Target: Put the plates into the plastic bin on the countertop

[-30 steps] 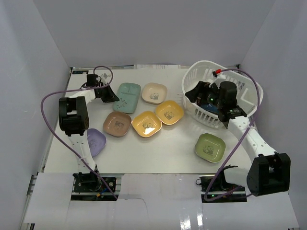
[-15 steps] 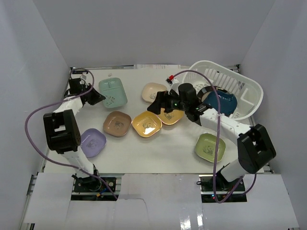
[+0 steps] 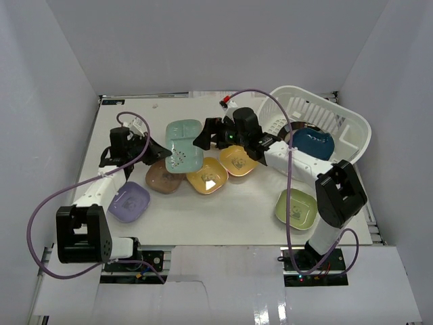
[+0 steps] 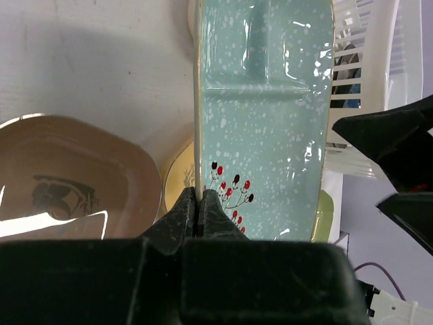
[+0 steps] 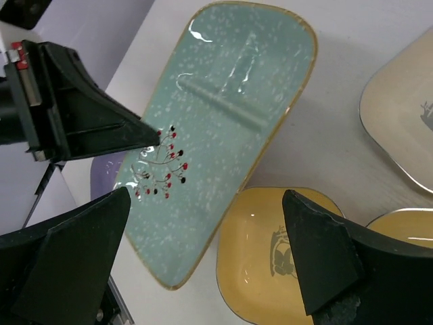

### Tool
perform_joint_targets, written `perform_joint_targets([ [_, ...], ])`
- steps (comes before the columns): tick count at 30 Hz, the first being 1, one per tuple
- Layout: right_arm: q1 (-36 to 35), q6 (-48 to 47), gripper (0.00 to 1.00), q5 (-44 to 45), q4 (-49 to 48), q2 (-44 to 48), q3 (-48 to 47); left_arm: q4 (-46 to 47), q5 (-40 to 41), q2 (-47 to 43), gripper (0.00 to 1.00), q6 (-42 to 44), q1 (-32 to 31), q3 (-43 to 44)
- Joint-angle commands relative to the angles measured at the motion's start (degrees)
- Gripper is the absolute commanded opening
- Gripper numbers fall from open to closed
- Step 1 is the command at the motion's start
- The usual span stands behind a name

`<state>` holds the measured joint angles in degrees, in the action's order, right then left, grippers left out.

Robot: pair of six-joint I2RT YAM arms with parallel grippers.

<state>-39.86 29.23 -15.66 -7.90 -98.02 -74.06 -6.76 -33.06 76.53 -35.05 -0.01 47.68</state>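
What worries me is the thin grip on the left. The left claw (image 4: pixel 198 203) pinches only the very rim of the teal tray (image 3: pixel 184 145), beside its painted sprig, and the tray juts out long and tilted beyond it. That glazed rim looks slick, so I'd guess the tray could pivot or slide free. If it did, it would drop onto the brown plate (image 3: pixel 162 179) and the yellow plate (image 3: pixel 207 175), which lie right beneath it on the desk (image 3: pixel 223 217). The right claw (image 3: pixel 203 135) hangs close over the tray's far end. A nudge before it grips, or both arms pulling at once, might twist the tray loose. The white bin (image 3: pixel 352 125) stands well off to the right, with a dark blue plate (image 3: pixel 312 143) lying in it.

The left claw's fingers are together, clamped on the tray's edge. The right claw's fingers are spread wide and hold nothing, and I can't see them touching the tray.
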Motion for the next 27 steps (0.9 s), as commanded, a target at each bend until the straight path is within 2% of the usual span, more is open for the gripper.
perform_joint_targets([
  [1,-0.49,1.53,1.00,5.64,-0.53,0.63,1.90,6.33,-3.50,-6.74,0.00,-2.57,0.80,-0.39],
  [2,-0.49,1.88,0.98,5.64,-0.88,0.81,2.43,6.24,-4.20,-8.14,0.00,-2.66,0.80,-0.66],
  [3,-0.66,2.40,0.89,5.03,-0.97,0.55,3.04,7.72,-4.38,-8.68,0.00,-2.92,0.80,-1.36],
  [9,-2.24,4.43,0.82,1.69,-2.82,-0.68,5.07,10.54,-6.05,-10.35,0.00,-4.15,-1.39,-3.29],
  [10,-2.42,4.52,0.78,1.25,-2.39,-1.29,4.55,10.80,-6.31,-10.52,0.00,-4.50,-1.48,-3.47],
  [11,-2.51,4.69,0.71,1.16,-2.38,-1.47,4.54,10.98,-6.58,-10.61,0.00,-4.50,-1.57,-3.65],
  [13,-2.60,5.13,0.66,1.25,-2.73,-1.56,4.37,10.98,-7.63,-11.05,0.00,-4.50,-1.66,-3.74],
  [14,-2.68,5.13,0.48,1.25,-2.65,-1.56,4.19,10.98,-7.90,-11.23,0.04,-4.50,-1.83,-3.91],
  [16,-2.60,4.96,0.29,2.55,-1.95,-1.04,3.58,10.90,-9.04,-12.10,0.14,-4.50,-1.83,-4.17],
  [17,-2.60,4.87,0.15,3.35,-1.59,-0.51,3.66,10.63,-9.39,-12.54,0.24,-4.16,-1.83,-4.35],
  [18,-2.60,4.69,0.10,4.31,-1.50,1.06,3.66,10.20,-9.57,-12.90,0.43,-3.80,-1.83,-4.35],
  [21,-1.02,3.73,0.08,6.34,-0.71,4.83,3.40,6.25,-8.87,-15.00,0.71,-0.82,-1.83,-3.04],
  [26,7.85,3.29,0.08,4.24,1.13,13.36,4.71,-0.96,-5.88,-18.43,0.83,3.84,-2.36,-2.42],
  [27,12.56,2.68,0.08,3.80,2.44,16.60,6.02,-2.01,-5.79,-19.05,0.84,4.63,-2.62,-2.77],
])
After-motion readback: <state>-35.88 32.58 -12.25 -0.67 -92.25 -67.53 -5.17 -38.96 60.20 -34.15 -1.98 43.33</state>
